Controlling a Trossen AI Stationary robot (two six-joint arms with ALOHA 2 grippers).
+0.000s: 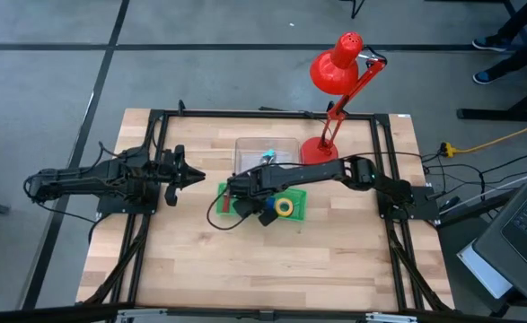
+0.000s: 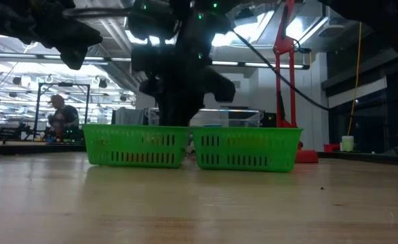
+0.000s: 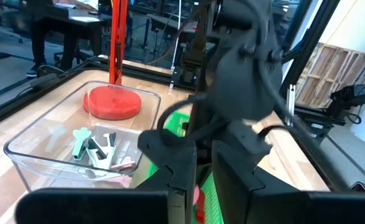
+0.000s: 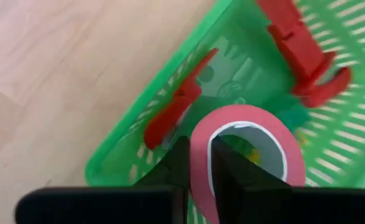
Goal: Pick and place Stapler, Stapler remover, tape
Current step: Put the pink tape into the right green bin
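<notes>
The right hand (image 4: 198, 163) pinches a pink tape roll (image 4: 247, 149) by its rim, hanging over the left green basket (image 1: 232, 201), seemingly to drop it in. The left hand (image 1: 191, 177) waits aside; grip unclear.

A red desk lamp (image 1: 337, 74) stands at the far side of the wooden table (image 1: 200, 260) (its round base just right of a clear plastic container (image 1: 250, 146)).
</notes>
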